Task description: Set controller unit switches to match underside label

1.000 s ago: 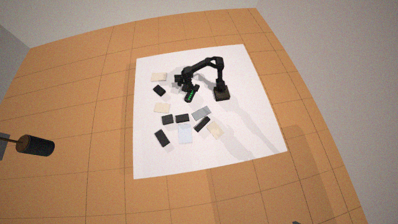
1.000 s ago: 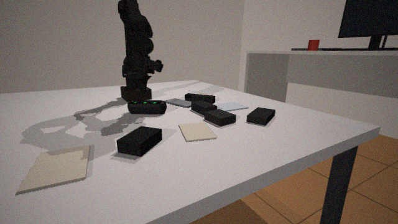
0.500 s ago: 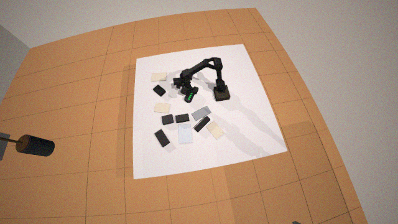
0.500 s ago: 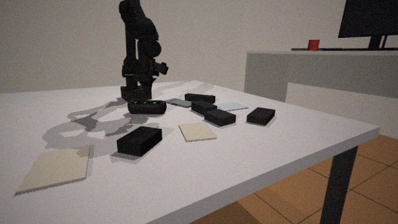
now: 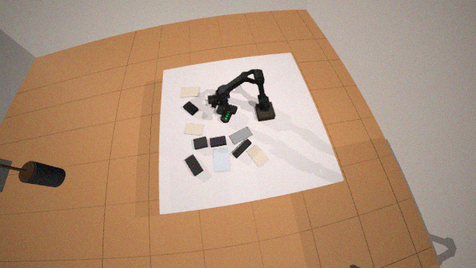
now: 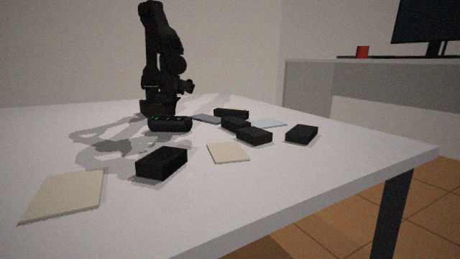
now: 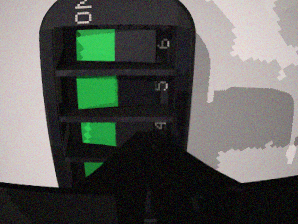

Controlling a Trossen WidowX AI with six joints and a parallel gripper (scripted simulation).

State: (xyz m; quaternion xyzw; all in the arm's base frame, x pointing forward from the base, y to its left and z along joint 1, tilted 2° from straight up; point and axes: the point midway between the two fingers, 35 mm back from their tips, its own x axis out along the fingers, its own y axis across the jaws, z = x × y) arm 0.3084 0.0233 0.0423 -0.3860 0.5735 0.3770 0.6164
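Observation:
The dark grey controller unit (image 5: 224, 120) (image 6: 169, 126) (image 7: 120, 14) sits on its base on the white bench, switches up. In the wrist view the "ON" mark is at its top left, beside the green ends. Switches 6 (image 7: 96, 45), 5 (image 7: 97, 92) and 4 (image 7: 100, 133) show, with part of another green end below. I cannot tell surely which ends are pressed down. My gripper (image 7: 147, 141) is shut and empty. Its tips are over the dark-end side, covering part of switch 4 and the lower switches; contact cannot be told. The underside label is hidden.
A black block (image 5: 190, 108) (image 6: 161, 163) and cream plates (image 5: 190, 91) (image 5: 194, 129) lie beyond the unit from my base. Several black blocks, a grey plate (image 5: 241, 135), a pale blue plate (image 5: 222, 160) and another cream plate (image 5: 257, 155) lie to one side.

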